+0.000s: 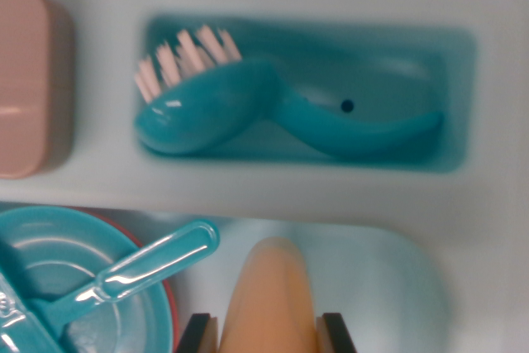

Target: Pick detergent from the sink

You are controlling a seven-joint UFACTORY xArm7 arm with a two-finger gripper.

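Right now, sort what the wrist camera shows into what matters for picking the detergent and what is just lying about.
For the job:
- orange detergent bottle, between the gripper's fingers
- gripper
- sink

Lying about:
- teal dish brush in its teal tray
- teal bowl
- teal utensil handle
- pink object, at the wrist view's left

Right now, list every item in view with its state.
Brush: lying on its side in the teal tray, bristles toward the wrist view's upper left.
Detergent: between the tool's fingers, apparently gripped.
Bowl: upright, a teal utensil resting in it.
Pink block: flat on the counter.
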